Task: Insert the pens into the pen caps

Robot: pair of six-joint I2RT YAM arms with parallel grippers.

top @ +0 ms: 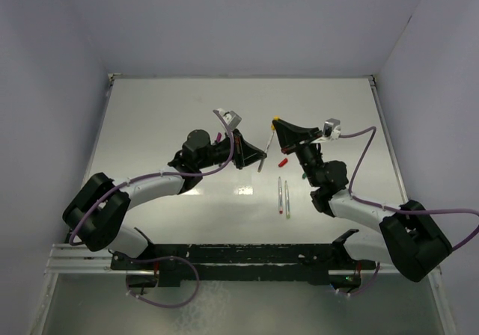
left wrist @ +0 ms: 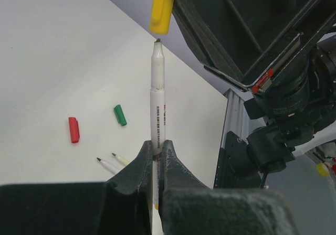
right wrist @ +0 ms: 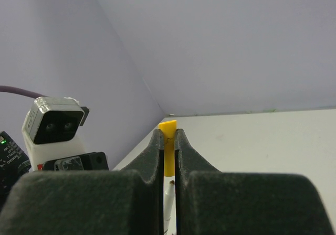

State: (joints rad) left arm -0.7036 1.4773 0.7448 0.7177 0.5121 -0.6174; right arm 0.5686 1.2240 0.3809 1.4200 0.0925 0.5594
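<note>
Left claw (left wrist: 158, 147): shut tight on the lower part of a thin silver-grey pen (left wrist: 157, 101); the pen stands straight out past the fingertips, dark tip leading.
Held pen: its tip sits just short of the open end of a short stubby yellow plastic cap (left wrist: 160, 7), in line with it and not yet inside.
Right claw (right wrist: 168, 136): closed on that yellow plastic cap, which is pinched between the two black fingers with its end poking out beyond them.
Meeting point: in the top view the two claws face each other above the middle of the white desk (top: 165, 125), left claw from the left, right claw from the right and a little farther back.
Red plastic cap (left wrist: 74, 129): a short stub lying flat on the desk, near the held pen and just right of it in the top view.
Green plastic cap (left wrist: 120, 115): a short stub lying flat near the red one, not touching it.
Loose silver-grey pens (top: 283, 196): two thin sticks lying side by side on the desk, nearer than the claws, running near to far.
Left wrist camera (right wrist: 55, 125): a white block seen left of the right claw's fingers.
</note>
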